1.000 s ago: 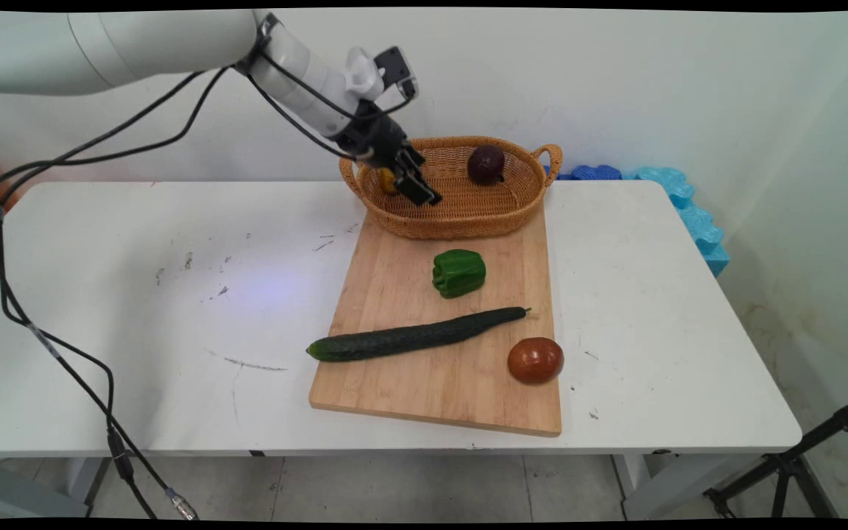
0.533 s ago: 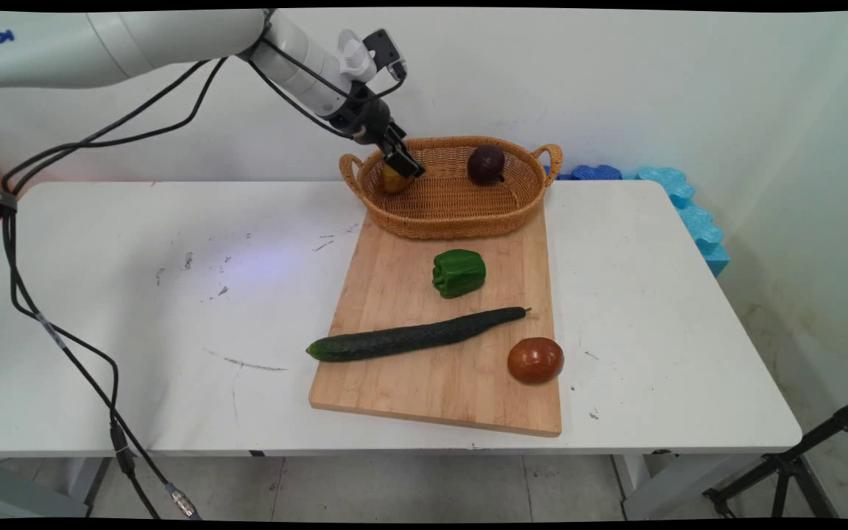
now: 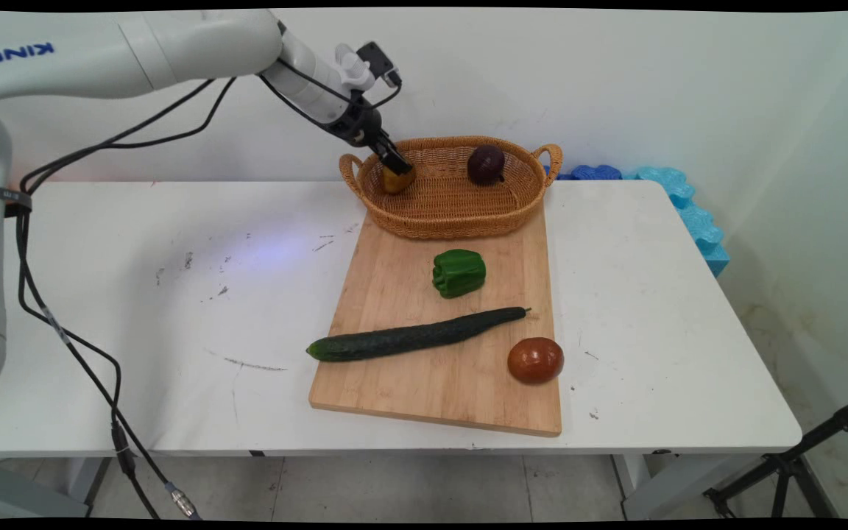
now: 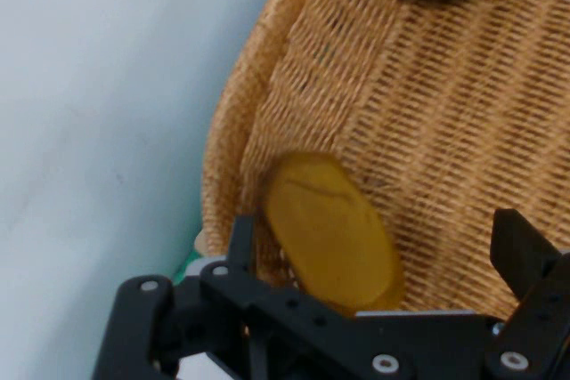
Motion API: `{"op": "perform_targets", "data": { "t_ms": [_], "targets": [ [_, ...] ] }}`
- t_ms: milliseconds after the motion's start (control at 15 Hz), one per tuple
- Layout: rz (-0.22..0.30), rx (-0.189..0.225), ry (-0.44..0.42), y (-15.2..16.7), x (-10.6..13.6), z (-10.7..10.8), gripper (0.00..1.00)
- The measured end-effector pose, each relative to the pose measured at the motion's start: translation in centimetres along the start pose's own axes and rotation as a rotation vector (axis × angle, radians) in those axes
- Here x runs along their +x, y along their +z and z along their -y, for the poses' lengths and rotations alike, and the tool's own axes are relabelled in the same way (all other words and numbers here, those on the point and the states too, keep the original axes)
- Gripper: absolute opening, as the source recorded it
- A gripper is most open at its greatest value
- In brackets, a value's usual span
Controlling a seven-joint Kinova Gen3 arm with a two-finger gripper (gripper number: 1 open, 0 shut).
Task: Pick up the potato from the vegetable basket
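The oval woven wicker basket (image 3: 461, 206) with two loop handles holds a smooth yellow-brown potato (image 3: 397, 179) at its left end and a dark purple round fruit (image 3: 486, 163) near the right. The black jaws (image 3: 395, 160) stand released, spread either side of the potato. In front, a flat wooden board (image 3: 394, 383) on the white worktop (image 3: 137, 294) carries a lumpy green pepper (image 3: 458, 272), a long cucumber (image 3: 417, 335) and a glossy tomato (image 3: 535, 360)
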State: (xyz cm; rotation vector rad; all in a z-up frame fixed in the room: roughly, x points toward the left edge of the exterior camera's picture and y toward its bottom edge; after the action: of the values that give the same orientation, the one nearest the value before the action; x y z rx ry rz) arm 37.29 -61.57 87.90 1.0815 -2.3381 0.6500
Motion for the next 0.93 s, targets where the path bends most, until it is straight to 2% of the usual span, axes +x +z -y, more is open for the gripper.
{"op": "perform_targets", "data": {
  "t_ms": [400, 933],
  "targets": [
    [0.035, 0.014, -0.055, 3.1, -1.4, 0.0, 1.00],
    [0.033, 0.004, -0.050, 5.7, -1.6, -0.6, 1.00]
  ]
}}
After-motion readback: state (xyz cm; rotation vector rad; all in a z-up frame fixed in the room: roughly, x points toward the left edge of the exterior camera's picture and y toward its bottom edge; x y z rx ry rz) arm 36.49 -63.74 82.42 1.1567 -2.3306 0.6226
